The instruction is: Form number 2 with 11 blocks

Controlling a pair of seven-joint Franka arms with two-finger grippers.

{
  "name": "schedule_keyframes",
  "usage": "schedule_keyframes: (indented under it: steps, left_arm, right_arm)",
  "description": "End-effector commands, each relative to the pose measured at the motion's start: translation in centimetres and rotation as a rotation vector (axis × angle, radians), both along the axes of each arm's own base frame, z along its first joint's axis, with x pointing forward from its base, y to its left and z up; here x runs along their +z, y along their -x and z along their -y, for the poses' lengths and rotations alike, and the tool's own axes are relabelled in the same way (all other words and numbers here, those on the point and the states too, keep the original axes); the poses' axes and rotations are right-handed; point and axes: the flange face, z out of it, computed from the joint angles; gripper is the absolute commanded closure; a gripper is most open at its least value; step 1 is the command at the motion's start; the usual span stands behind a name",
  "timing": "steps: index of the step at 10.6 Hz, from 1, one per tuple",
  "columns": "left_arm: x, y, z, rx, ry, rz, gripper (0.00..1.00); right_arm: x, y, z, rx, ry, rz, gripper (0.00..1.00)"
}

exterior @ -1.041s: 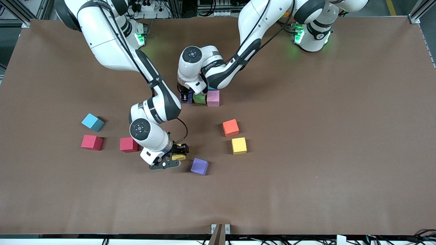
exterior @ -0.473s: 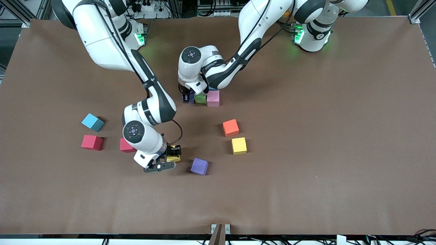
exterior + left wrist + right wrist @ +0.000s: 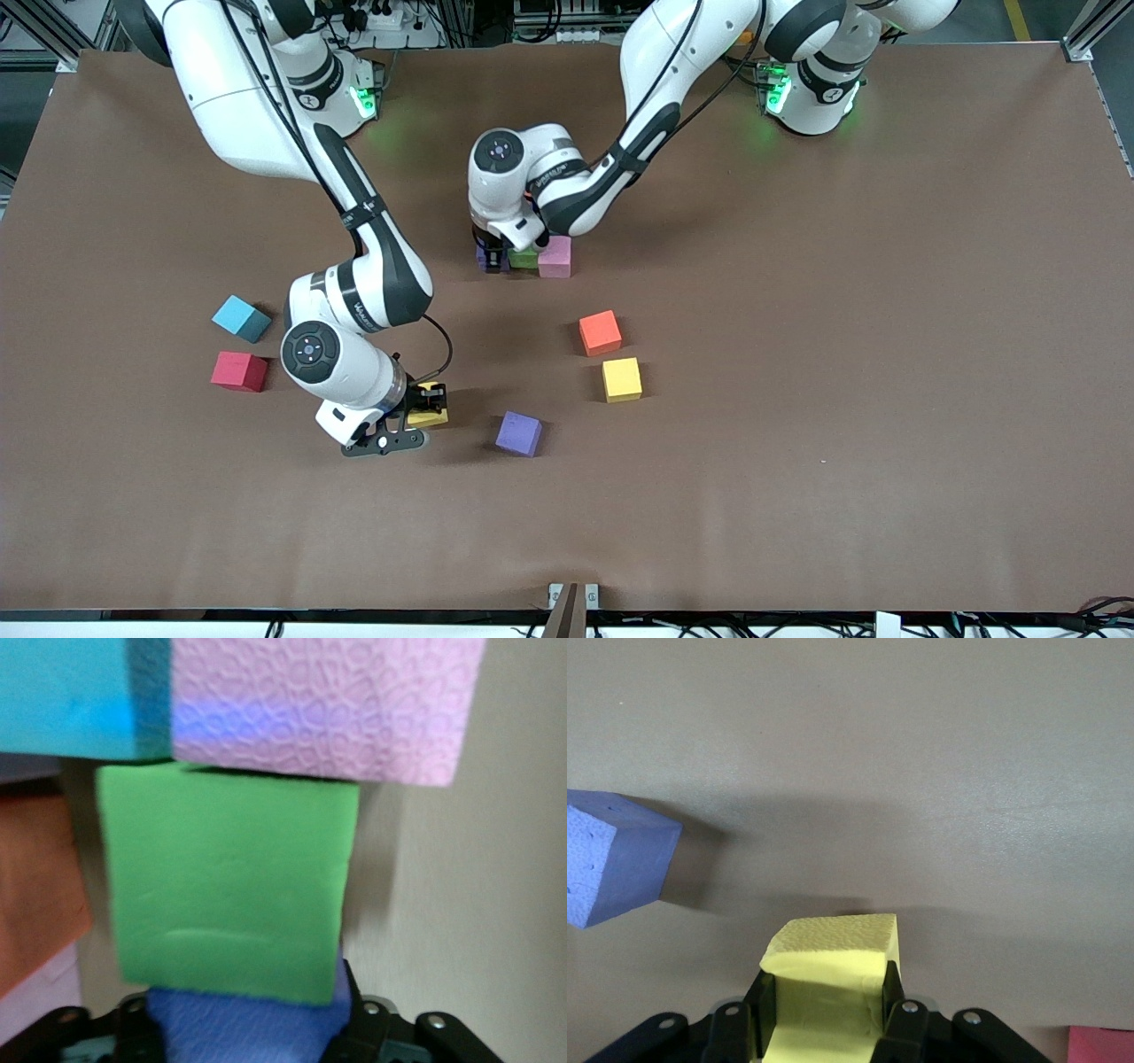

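Note:
My right gripper (image 3: 425,408) (image 3: 828,1005) is shut on a yellow block (image 3: 833,952), held just above the table beside a loose purple block (image 3: 518,433) (image 3: 611,868). My left gripper (image 3: 490,257) is down at the cluster of blocks in the middle of the table, around a purple block (image 3: 248,1028). That block touches a green block (image 3: 524,260) (image 3: 226,877), which touches a pink one (image 3: 555,256) (image 3: 328,700). The left wrist view also shows a blue block (image 3: 62,691) and an orange block (image 3: 35,877) in the cluster.
Loose blocks lie nearer the front camera: orange (image 3: 600,332) and yellow (image 3: 622,379) together, blue (image 3: 241,318) and red (image 3: 238,370) toward the right arm's end. Another red block (image 3: 1101,1045) shows at the edge of the right wrist view.
My right gripper has carried the yellow block toward the right arm's end of the table, away from the loose purple block, and now covers a red block. The left arm barely shifted.

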Motion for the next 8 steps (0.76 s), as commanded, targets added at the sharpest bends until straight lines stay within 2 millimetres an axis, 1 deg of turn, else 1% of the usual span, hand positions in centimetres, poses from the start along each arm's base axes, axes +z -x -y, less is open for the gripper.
schedule_keyframes:
  steps: [1, 4, 6, 8]
  left_arm:
    - [-0.7, 0.1, -0.3, -0.011, -0.031, 0.025, 0.19]
    - [-0.6, 0.1, -0.2, -0.017, -0.033, 0.033, 0.20]
    - [0.5, -0.5, -0.2, -0.006, -0.019, 0.041, 0.19]
    - [0.5, -0.5, -0.2, -0.006, -0.019, 0.041, 0.20]
  right_arm:
    - [0.4, 0.3, 0.0, 0.001, 0.006, -0.005, 1.00]
    - [0.4, 0.3, 0.0, 0.003, 0.008, -0.005, 1.00]
    - [0.4, 0.4, 0.0, 0.004, 0.009, -0.010, 1.00]
    - [0.4, 0.4, 0.0, 0.002, 0.009, -0.011, 1.00]
